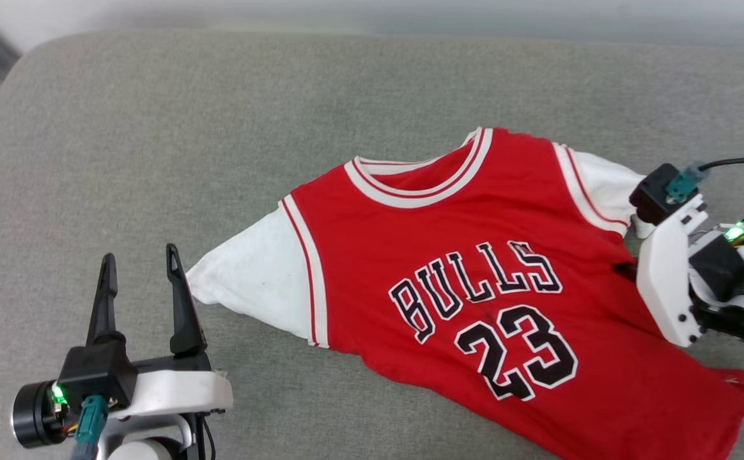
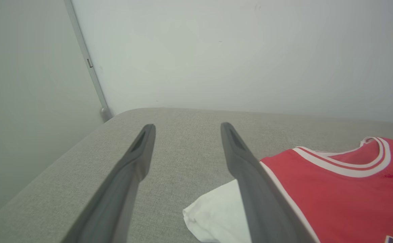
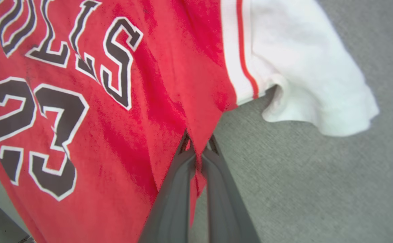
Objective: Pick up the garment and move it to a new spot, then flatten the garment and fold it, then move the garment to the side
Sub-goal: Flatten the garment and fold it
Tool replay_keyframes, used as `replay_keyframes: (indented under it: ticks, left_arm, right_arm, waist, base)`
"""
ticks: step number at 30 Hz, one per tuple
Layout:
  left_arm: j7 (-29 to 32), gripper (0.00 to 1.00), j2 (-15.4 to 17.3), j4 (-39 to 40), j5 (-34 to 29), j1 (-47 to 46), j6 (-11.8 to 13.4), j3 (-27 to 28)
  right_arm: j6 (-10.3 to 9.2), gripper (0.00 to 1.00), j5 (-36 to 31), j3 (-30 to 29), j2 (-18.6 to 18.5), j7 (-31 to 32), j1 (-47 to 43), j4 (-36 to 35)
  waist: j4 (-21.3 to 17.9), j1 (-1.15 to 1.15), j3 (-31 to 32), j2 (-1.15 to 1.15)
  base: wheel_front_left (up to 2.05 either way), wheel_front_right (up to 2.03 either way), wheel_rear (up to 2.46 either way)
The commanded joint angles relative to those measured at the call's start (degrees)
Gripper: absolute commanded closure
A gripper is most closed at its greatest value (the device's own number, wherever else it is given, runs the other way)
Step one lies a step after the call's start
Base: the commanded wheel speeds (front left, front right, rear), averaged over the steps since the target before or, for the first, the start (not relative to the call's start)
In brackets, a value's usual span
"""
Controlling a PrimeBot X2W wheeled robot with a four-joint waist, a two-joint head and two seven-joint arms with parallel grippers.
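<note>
Lying on the cushion: the shirt (image 1: 474,255) was spread out front-up on the grey cushion (image 1: 155,128). Red body, white short sleeves, "BULLS" and "23" in black with white edges. It sat over toward the robot's right, with the striped collar pointing away from the robot and the hem running off toward the near right corner of the head view.
shirt's shape: mostly flat tbh, with some wrinkles down its right side and a slightly rumpled hem corner.
right gripper (image 3: 198,143): jaws were pressed together, pinching a fold of the red side edge just below the armpit. In its own wrist view, red cloth (image 3: 115,118) came out between the two dark fingers. In the head view it (image 1: 627,271) came in from the right edge, and the pale wrist covered most of the fingers.
right sleeve (image 3: 311,84): white and loose on the cushion (image 3: 318,189), just beside the pinch.
left gripper (image 1: 140,255): jaws were spread wide with nothing between them, at the near left of the cushion.
left sleeve (image 1: 250,275): its tip lay right next to the left gripper's inner finger. Couldn't tell if they touched.
left wrist view: the open gripper (image 2: 188,125) pointed across bare cushion (image 2: 183,148) at a pale wall (image 2: 216,50), with the sleeve and the shirt's red shoulder (image 2: 335,195) off to the right.
</note>
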State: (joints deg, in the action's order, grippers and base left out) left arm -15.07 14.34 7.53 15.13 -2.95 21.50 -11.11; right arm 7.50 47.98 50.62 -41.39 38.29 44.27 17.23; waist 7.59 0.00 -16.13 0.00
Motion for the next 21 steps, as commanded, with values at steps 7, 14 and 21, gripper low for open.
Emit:
replay_keyframes:
  ticks: [7, 14, 21]
  left_arm:
    - [-0.14, 0.0, -3.25, -0.46, -2.97, 3.67, -3.36, 3.55]
    - [-0.14, 0.0, -5.61, -0.97, -4.98, 5.0, -5.72, 5.4]
    - [-0.14, 0.0, -6.97, -1.73, -6.27, 5.57, -7.17, 6.91]
  right_arm:
    - [-0.02, 1.0, 2.74, 0.7, -8.96, -4.05, -7.46, -12.94]
    - [-0.02, 1.0, 4.76, -0.79, -10.53, -4.74, -22.06, -16.85]
    - [-0.05, 0.0, 2.21, -5.09, -6.4, -7.08, -29.01, -13.4]
  waist:
    - [-3.03, 0.0, 3.47, 0.0]
    - [-3.95, 0.0, 3.97, 0.0]
    - [-4.56, 0.0, 4.62, 0.0]
  base:
    - [0.0, 0.0, 0.0]
    - [0.0, 0.0, 0.0]
    - [0.0, 0.0, 0.0]
